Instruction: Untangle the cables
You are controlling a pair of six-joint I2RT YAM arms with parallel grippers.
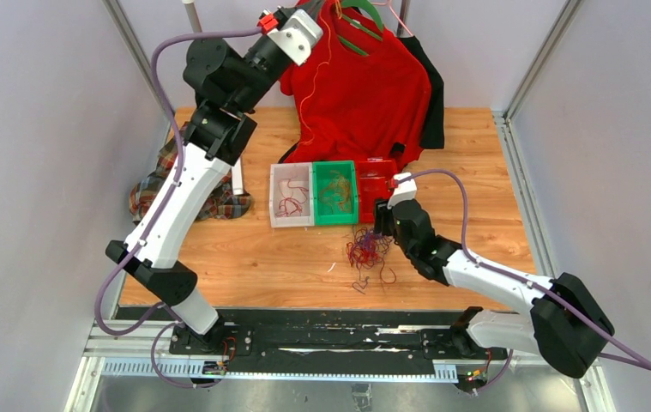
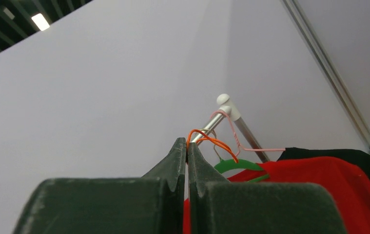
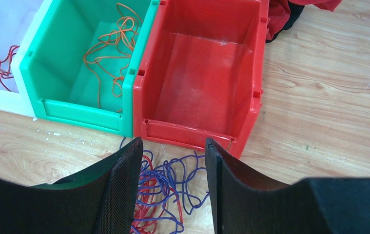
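One tangle of red and blue cables [image 3: 159,195] sits on the table [image 1: 476,172] just in front of the red bin [image 3: 197,83]; right gripper [image 3: 173,161] hangs over it, jaws apart, nothing held; left gripper [image 2: 187,153] is way up behind the red bin, pinched tight on one orange cable [image 2: 217,142]; three bins total, green bin [image 3: 75,109] touching the red bin's left side with loose orange strands [image 3: 109,53] in it, white bin [image 1: 303,215] beyond that.
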